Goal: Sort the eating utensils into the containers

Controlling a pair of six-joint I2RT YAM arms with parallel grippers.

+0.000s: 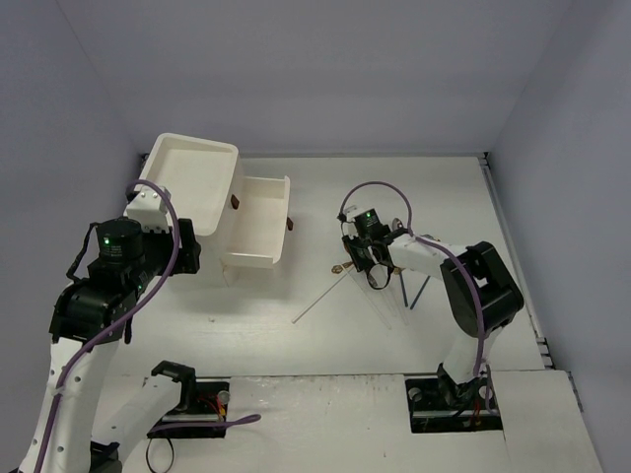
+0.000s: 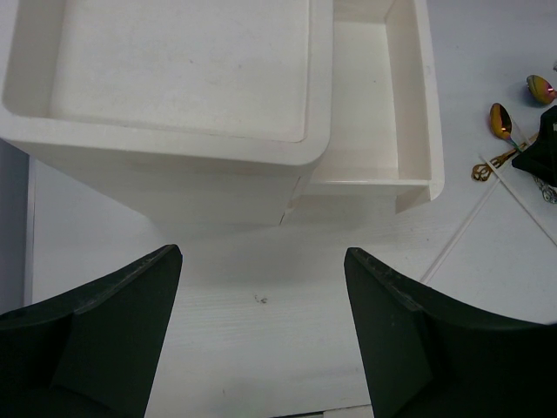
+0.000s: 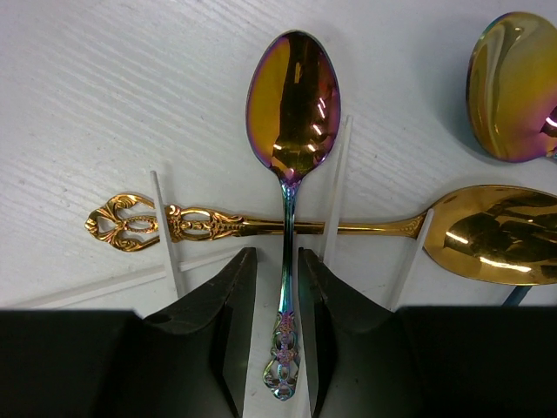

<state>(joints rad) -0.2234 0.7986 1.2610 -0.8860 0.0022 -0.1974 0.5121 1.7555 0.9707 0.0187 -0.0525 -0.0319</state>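
table [image 3: 104, 87]: right jaws narrow astride rainbow spoon [image 3: 293, 96] crossing gold spoon [image 3: 496, 233], grip unclear; left jaws wide

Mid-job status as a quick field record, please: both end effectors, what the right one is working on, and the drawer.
left end effector: open, empty, hovering in front of the cabinet
right end effector: jaws straddle the rainbow spoon handle; contact unclear
rainbow spoon: crosses the gold spoon handle, clear chopsticks alongside
drawer: pulled out, nothing visible inside
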